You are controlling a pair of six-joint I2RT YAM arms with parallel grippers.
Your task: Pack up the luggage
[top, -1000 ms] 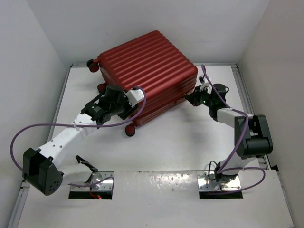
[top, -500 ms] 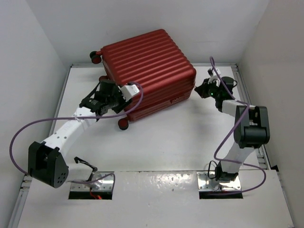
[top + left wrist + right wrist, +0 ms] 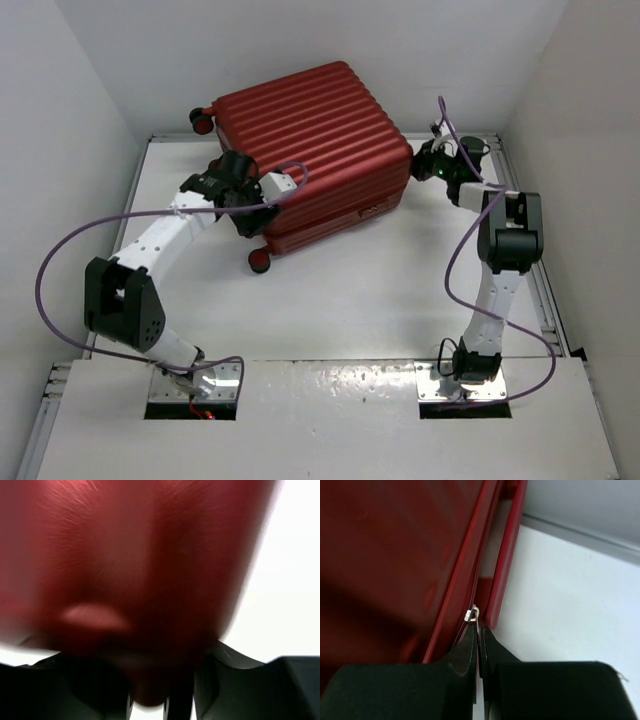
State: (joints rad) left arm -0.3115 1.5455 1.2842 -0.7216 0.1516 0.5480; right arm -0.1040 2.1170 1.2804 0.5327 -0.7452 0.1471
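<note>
Luggage point(image 3: 310, 135) closed, lying flat at far centre of table point(image 3: 380, 290). Only the right wrist cam shows right gripper point(image 3: 479, 636) pinched on the zipper pull point(image 3: 472, 614). Left gripper point(image 3: 258, 195) is against its left side, arm outstretched. Opening unreadable, view blurred.

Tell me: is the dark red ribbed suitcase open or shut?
Shut: the dark red ribbed suitcase lies with shells together, no lining visible.

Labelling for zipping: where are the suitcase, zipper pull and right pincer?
Dark red ribbed hard-shell suitcase point(image 3: 310, 130): top view, upper shell centre.
Small silver zipper pull point(image 3: 471, 614): right wrist view, its ring.
Right pincer point(image 3: 479, 629): right wrist view, between fingertips.
</note>
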